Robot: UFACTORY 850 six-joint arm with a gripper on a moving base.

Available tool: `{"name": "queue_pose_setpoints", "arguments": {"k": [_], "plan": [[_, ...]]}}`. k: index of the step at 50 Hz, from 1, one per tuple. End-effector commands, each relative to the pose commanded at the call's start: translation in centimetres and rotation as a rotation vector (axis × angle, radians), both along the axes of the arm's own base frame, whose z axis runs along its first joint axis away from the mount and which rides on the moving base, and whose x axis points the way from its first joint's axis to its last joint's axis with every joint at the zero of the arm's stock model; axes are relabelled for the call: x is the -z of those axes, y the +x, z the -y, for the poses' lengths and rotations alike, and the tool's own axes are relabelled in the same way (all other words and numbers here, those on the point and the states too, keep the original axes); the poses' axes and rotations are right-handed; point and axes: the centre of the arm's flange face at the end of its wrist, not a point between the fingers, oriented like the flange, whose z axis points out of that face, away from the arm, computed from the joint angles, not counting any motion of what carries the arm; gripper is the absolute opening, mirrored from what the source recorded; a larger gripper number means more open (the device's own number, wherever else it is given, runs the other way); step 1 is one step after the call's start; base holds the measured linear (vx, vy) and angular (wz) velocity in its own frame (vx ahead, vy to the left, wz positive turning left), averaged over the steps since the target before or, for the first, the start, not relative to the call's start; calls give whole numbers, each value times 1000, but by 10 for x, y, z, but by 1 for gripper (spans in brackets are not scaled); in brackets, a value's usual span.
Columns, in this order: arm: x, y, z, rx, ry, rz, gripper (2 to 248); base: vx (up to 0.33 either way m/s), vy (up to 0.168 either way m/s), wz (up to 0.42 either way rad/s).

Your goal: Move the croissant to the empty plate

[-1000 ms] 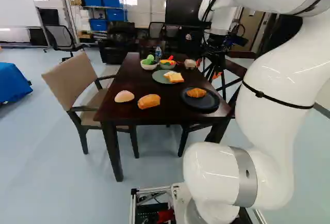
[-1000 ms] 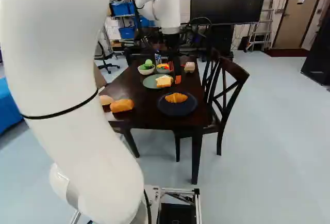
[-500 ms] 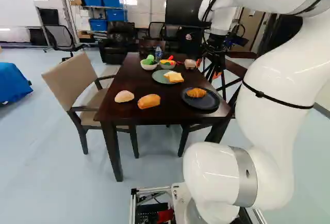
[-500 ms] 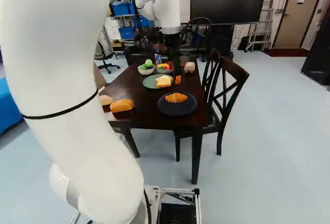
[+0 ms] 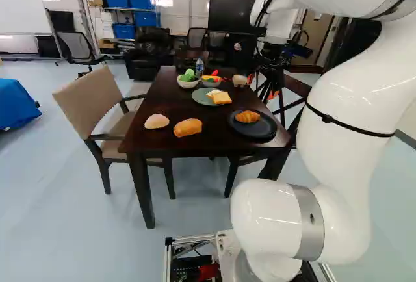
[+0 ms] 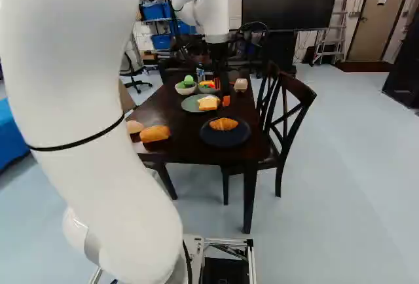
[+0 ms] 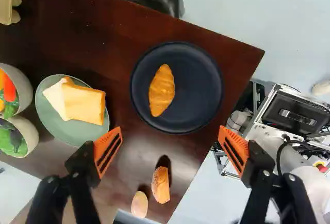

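Croissant (image 7: 162, 90) is found on the dark plate (image 7: 202, 92), inside the near right corner of the table (image 7: 85, 33) and off plate centre, toward the far edge. Nothing else is carried by that plate. The green plate (image 7: 77, 132), farther from the near edge, is occupied by bread slices (image 7: 85, 104); no empty plate is seen. Two readings are entertained: croissant already delivered to a formerly empty plate, or target out of view. The first is favoured.

Gripper (image 7: 170, 137) is spread wide, with nothing held; it is carried above the table, apart from the croissant. This spacing is judged to suit either a clear withdrawal or a fresh approach. The long roll (image 5: 188, 127) and pale bun (image 5: 156, 121) are set side by side toward the near left corner, presumably as spare items.

Long axis of croissant: roughly along the near edge, slightly askew, one tip pointed toward the right edge, the other toward the left. The fingers are lined up across its width, so a pinch at the middle would be allowed if regrasping were required.
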Motion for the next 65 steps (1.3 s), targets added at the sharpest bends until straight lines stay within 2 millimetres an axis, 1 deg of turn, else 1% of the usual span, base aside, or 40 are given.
{"name": "queue_pose_setpoints", "arguments": {"k": [36, 65], "plan": [[0, 0, 0, 0, 0, 0, 247, -15, 1, 2], [0, 0, 0, 0, 0, 0, 247, -97, 1, 10]]}}
